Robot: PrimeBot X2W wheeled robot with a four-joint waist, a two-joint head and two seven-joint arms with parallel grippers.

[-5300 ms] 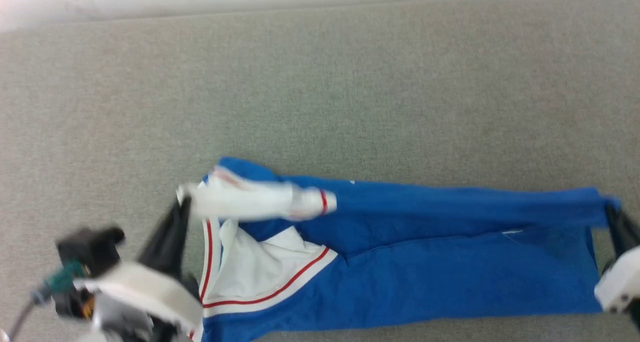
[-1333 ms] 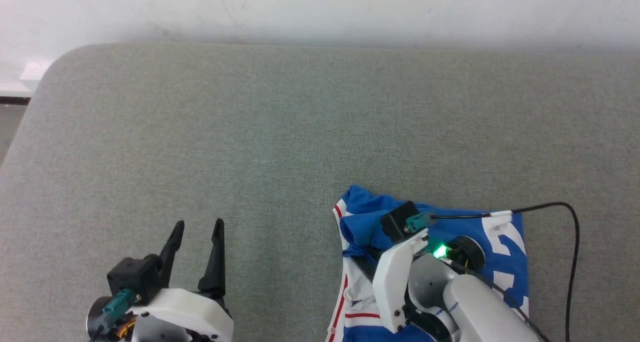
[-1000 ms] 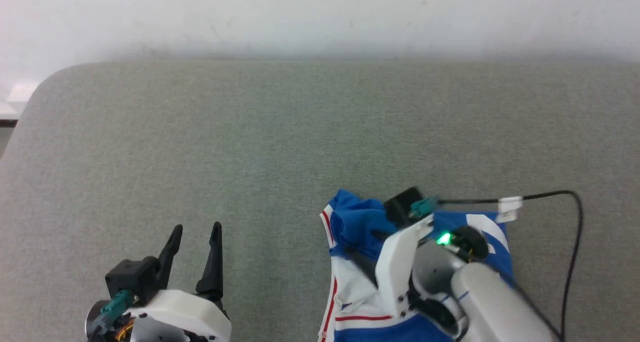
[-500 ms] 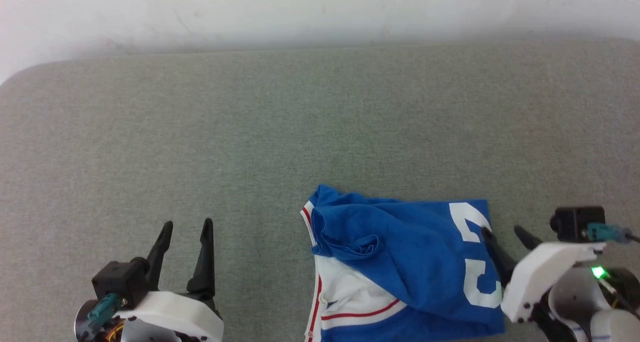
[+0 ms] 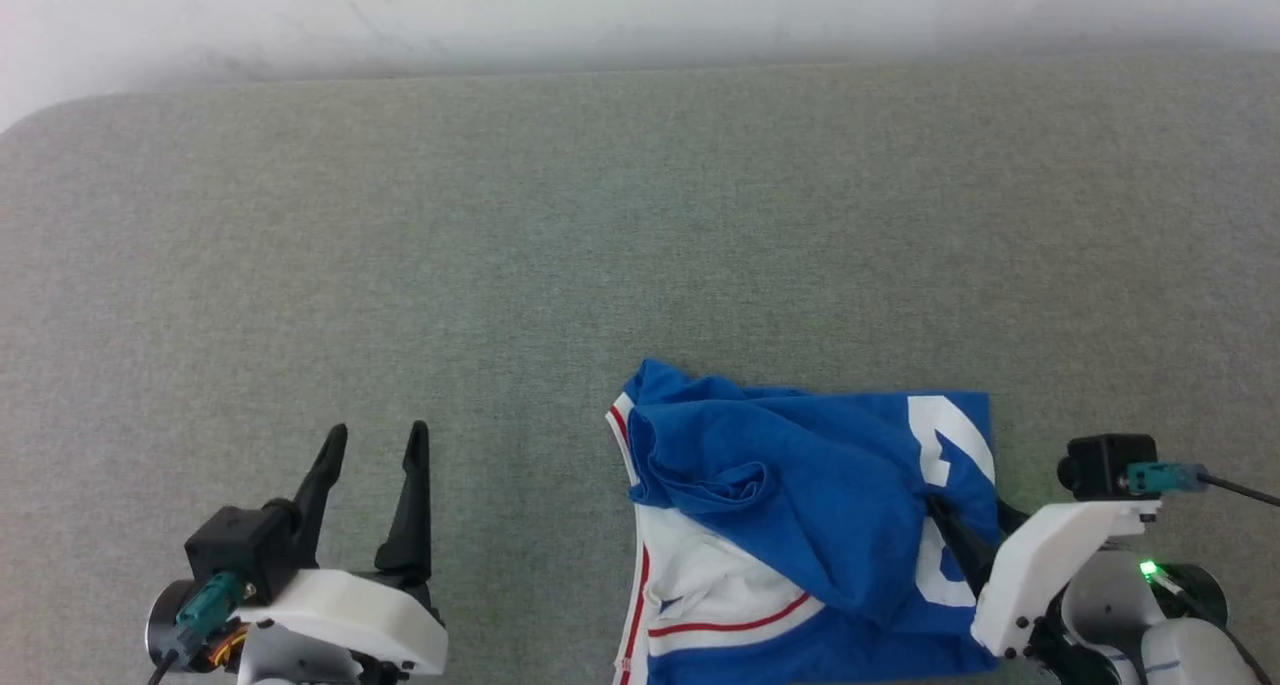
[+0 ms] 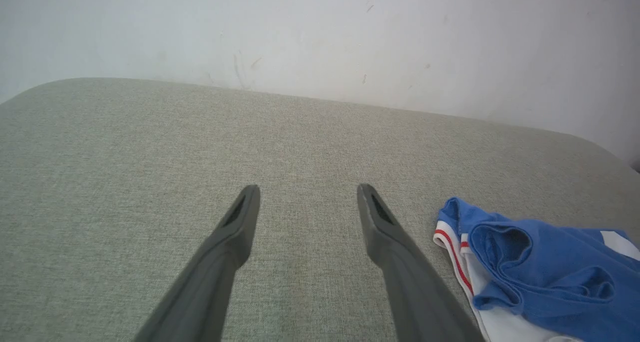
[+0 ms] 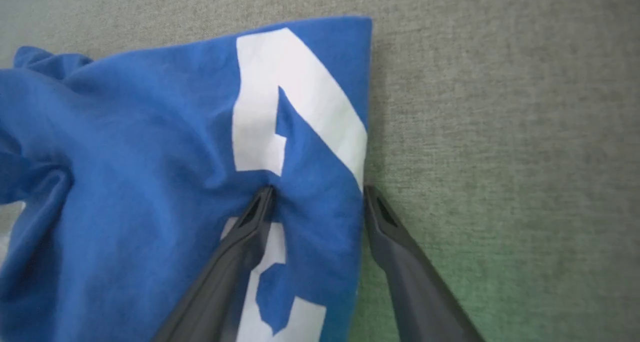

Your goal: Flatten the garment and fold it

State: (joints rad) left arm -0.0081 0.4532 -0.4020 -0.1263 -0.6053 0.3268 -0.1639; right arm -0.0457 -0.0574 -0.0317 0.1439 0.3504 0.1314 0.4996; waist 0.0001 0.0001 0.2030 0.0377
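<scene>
On the grey woven surface (image 5: 400,245) lies the bright blue jersey T-shirt (image 5: 800,485), bunched. Straddling its edge, the right gripper (image 7: 318,192) stands open and empty, like the left gripper (image 5: 378,430); closing might snag one layer, skewing the fold.

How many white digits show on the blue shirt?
2. The upper digit is at the far right corner of the garment; the lower digit lies by the right gripper. Folds may hide more.

Looked like a bare test room or lab, not certain. Broad bench (image 5: 400,215) covered in grey-green woven cloth, rounded corners, stood hard against a plain white wall (image 6: 350,32) that carried scuffs and small marks.
</scene>
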